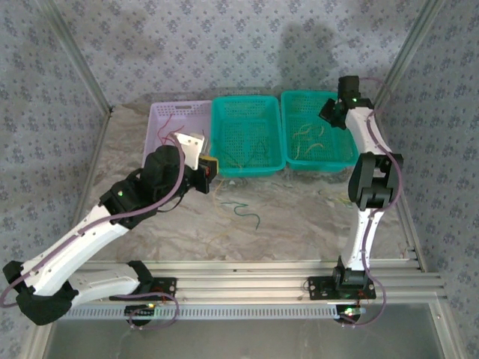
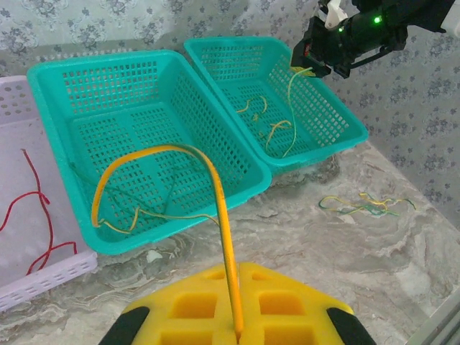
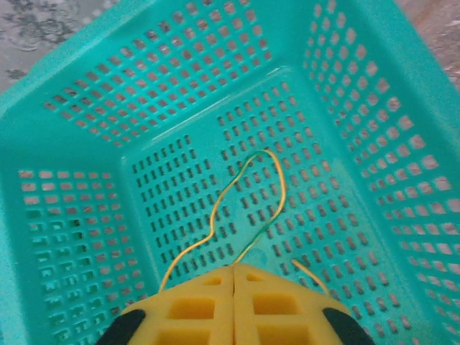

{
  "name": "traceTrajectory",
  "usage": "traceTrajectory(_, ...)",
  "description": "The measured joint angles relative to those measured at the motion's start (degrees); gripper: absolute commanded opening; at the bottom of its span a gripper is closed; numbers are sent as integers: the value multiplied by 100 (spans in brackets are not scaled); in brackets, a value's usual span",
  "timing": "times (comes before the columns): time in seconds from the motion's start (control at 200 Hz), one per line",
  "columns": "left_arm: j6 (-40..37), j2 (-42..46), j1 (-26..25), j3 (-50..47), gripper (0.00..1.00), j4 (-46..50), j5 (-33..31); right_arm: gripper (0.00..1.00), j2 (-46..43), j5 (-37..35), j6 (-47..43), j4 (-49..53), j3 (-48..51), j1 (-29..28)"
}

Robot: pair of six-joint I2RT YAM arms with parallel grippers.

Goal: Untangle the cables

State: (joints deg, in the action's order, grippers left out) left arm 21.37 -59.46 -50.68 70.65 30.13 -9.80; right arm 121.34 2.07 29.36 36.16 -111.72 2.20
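Left tool [image 2: 237, 332] pinches a yellow cable [image 2: 154, 149], right tool [image 3: 235, 273] pinches a yellow-green cable [image 3: 215, 219] over a teal basket [image 3: 180, 86].

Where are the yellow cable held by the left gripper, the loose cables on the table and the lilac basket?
yellow cable [image 2: 223, 237], left wrist view, straight run below its arch.
loose cables [image 2: 366, 205], left wrist view, middle of the tangle.
lilac basket [image 2: 50, 277], left wrist view, near wall.
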Motion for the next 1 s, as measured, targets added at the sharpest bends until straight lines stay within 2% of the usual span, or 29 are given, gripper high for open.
traceTrajectory(0.175, 0, -68, -13, 0, 0, -4, 0, 37, -409, -238, -85, -33, 450, -50)
traceTrajectory(0.3, 17, -142, -13, 0, 0, -26, -2, 47, -1316, -378, -63, -339, 1091, -319)
traceTrajectory(0.66, 11, -254, -13, 0, 0, -74, -2, 55, -4835, -841, -22, -1231, 4164, -372)
traceTrajectory(0.844, -31, -459, -13, -9, 0, -269, 17, 55, -5646, -874, -9, -1172, 5515, -374)
traceTrajectory(1.004, -74, -841, -26, 297, 0, -382, 85, 56, -6105, -903, 4, -1034, 6306, -374)
